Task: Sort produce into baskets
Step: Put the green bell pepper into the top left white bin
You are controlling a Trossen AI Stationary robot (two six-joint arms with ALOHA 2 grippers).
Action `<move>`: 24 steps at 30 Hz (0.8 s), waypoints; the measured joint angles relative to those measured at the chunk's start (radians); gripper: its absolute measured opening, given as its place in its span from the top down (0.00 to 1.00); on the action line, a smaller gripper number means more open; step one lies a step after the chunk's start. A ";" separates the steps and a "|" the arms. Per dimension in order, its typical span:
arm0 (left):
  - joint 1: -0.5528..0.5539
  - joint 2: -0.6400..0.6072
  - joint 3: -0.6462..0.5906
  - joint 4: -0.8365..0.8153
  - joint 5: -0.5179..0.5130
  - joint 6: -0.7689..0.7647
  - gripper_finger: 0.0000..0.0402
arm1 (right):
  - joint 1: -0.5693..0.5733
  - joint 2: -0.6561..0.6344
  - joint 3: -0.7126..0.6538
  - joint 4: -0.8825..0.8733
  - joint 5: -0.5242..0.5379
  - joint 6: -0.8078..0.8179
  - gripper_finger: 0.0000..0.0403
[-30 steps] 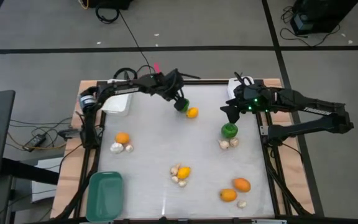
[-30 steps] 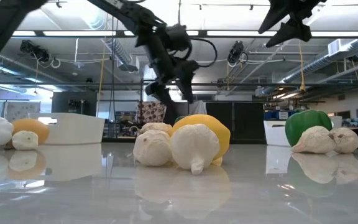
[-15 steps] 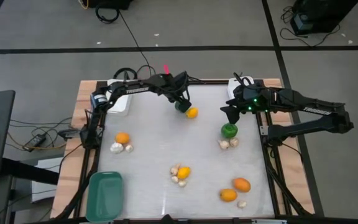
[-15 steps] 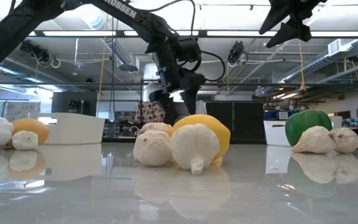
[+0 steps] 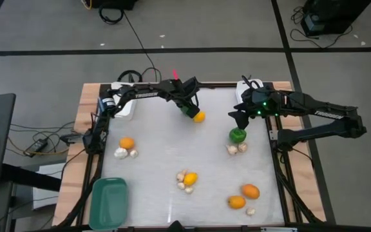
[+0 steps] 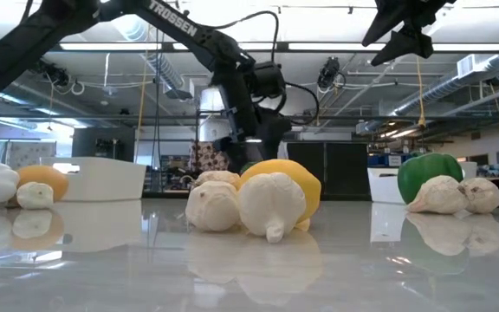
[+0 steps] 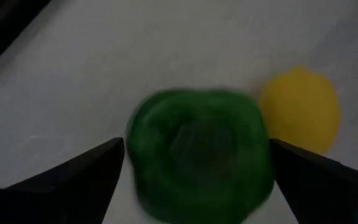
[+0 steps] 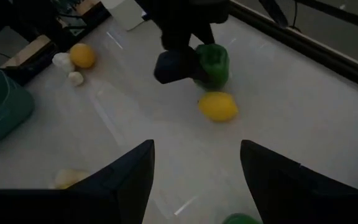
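A green bell pepper [image 7: 199,155] rests on the white table next to a yellow fruit [image 7: 299,109], at the far middle [image 5: 185,110]. My left gripper [image 7: 197,158] is open and low over this pepper, one finger on each side of it. My right gripper [image 5: 237,118] is open and empty, raised above a second green pepper [image 5: 237,135] at the far right; the right wrist view shows its fingers [image 8: 194,180] wide apart. A white bin [image 5: 122,106] stands at the far left, another [image 5: 250,89] at the far right, and a teal bin [image 5: 108,203] at the near left. My left gripper's fingers [image 7: 98,165] come from above and stand close to the two sides of the green pepper, which rests on the table. I cannot tell whether they touch it.
An orange [image 5: 127,143] with whitish pieces [image 5: 122,153] lies at the left. A yellow fruit with garlic bulbs lies in the middle. Two oranges [image 5: 250,191] lie near right, and garlic bulbs lie beside the second pepper.
My left gripper has come down toward the green pepper beside the yellow fruit. The pepper and the fruit have stayed where they were.
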 joint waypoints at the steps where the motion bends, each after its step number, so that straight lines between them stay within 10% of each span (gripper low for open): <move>1: 0.000 0.006 0.000 -0.002 0.000 0.000 0.00 | 0.000 0.000 0.000 0.000 -0.001 0.000 0.38; 24: -0.001 0.044 0.026 -0.120 0.020 0.054 0.17 | -0.008 0.000 0.000 0.011 0.008 -0.007 0.40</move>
